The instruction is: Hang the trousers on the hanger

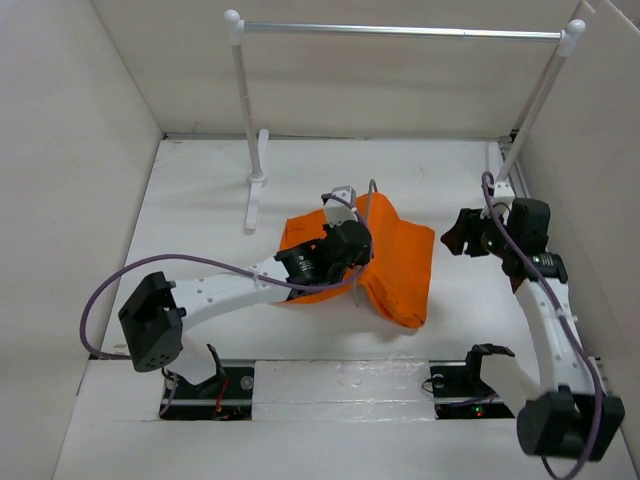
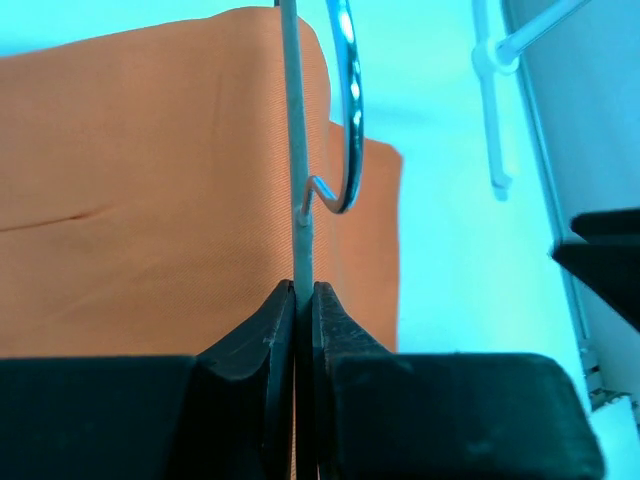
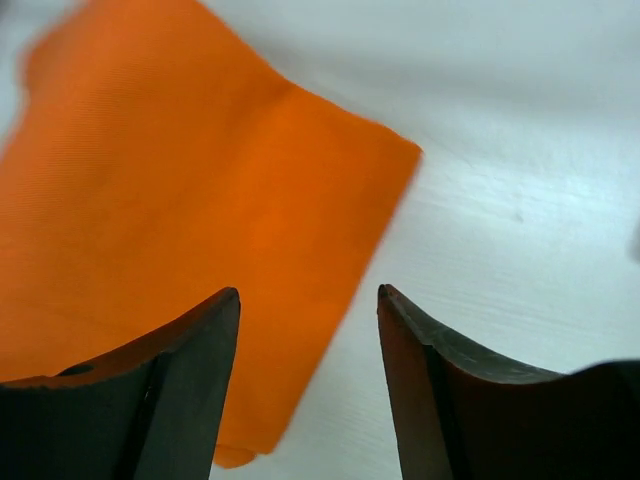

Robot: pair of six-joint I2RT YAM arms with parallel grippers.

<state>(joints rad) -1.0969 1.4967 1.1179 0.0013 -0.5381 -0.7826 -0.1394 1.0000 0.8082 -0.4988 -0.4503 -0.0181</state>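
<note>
The orange trousers (image 1: 400,262) lie bunched in the middle of the table, partly under my left arm. My left gripper (image 1: 360,226) is shut on the thin grey wire of the hanger (image 2: 297,150), just below its metal hook (image 2: 348,120). The orange cloth (image 2: 150,200) fills the view behind the wire. The hanger's triangle is hidden. In the top view the hook (image 1: 372,192) and part of the wire show above the cloth. My right gripper (image 1: 452,238) is open and empty, hovering just right of the trousers. Its jaws (image 3: 308,292) frame the cloth's edge (image 3: 180,220) and the white table.
A silver rail (image 1: 400,31) on two white posts spans the back of the table, with the left post's foot (image 1: 256,190) near the trousers. White walls close in the left, right and back. One post also shows in the left wrist view (image 2: 490,90).
</note>
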